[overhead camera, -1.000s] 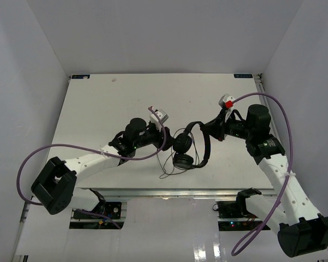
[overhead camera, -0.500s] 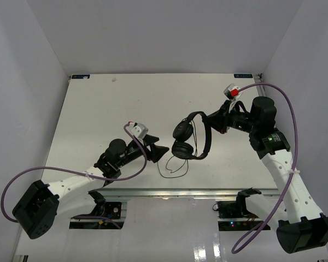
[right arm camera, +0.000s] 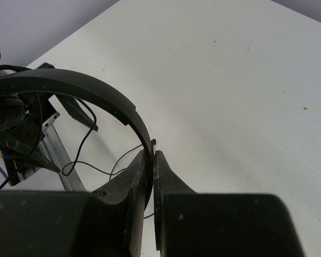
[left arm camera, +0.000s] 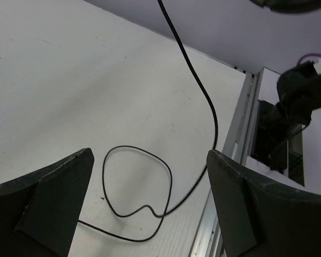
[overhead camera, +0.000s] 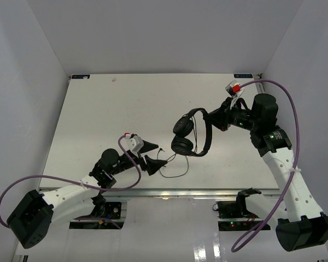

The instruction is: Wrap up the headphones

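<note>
The black headphones (overhead camera: 190,134) hang in the air above the table's middle right, held by the headband (right arm camera: 91,88). My right gripper (overhead camera: 212,117) is shut on the headband (overhead camera: 206,131); both round ear cups (overhead camera: 181,143) dangle to the left. The thin black cord (overhead camera: 172,166) trails down to the table and lies in a loop (left arm camera: 139,182) near the front edge. My left gripper (overhead camera: 154,154) is open and empty, well above the table just left of that loop, with the loop between its fingers in the left wrist view.
The table's metal front rail (left arm camera: 230,182) runs just in front of the cord loop. Purple arm cables (overhead camera: 284,125) arc beside each arm. White walls (overhead camera: 38,65) enclose the table on three sides.
My left arm has pulled back toward the near left, away from the headphones, and its gripper is open. My right gripper has lifted the headphones slightly up and back.
</note>
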